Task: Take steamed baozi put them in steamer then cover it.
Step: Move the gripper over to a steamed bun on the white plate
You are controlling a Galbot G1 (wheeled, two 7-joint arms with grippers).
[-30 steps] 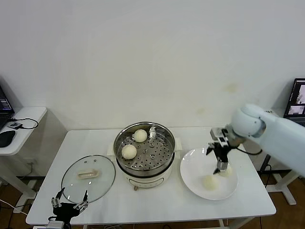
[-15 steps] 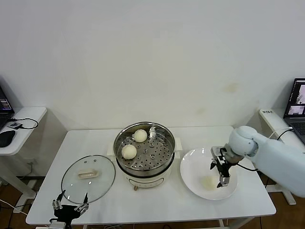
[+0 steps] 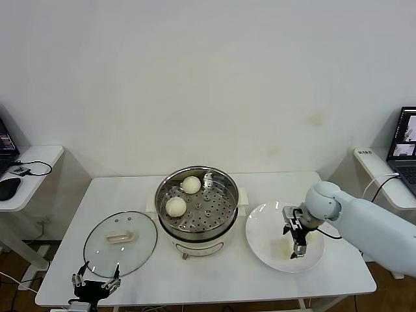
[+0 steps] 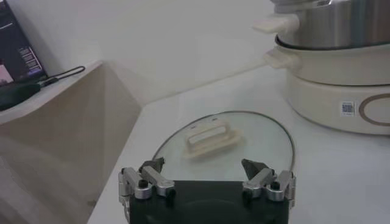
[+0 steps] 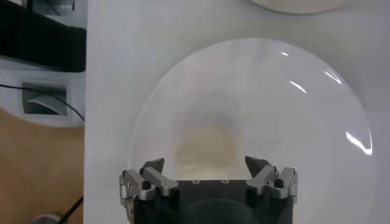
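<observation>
White table [image 3: 214,273], right pincer [image 5: 207,173] spread over plate [image 5: 317,109], apparently bun [image 5: 204,149] beneath, head view hides it.

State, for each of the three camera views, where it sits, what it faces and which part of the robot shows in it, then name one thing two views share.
Head view: sits high, faces down at the table; both arms show.
Left wrist view: sits low by the table edge, faces the cover and steamer; open left gripper shows.
Right wrist view: looks straight down at the plate and a baozi; open right gripper shows.
Shared: head and left wrist both show the cover.
</observation>
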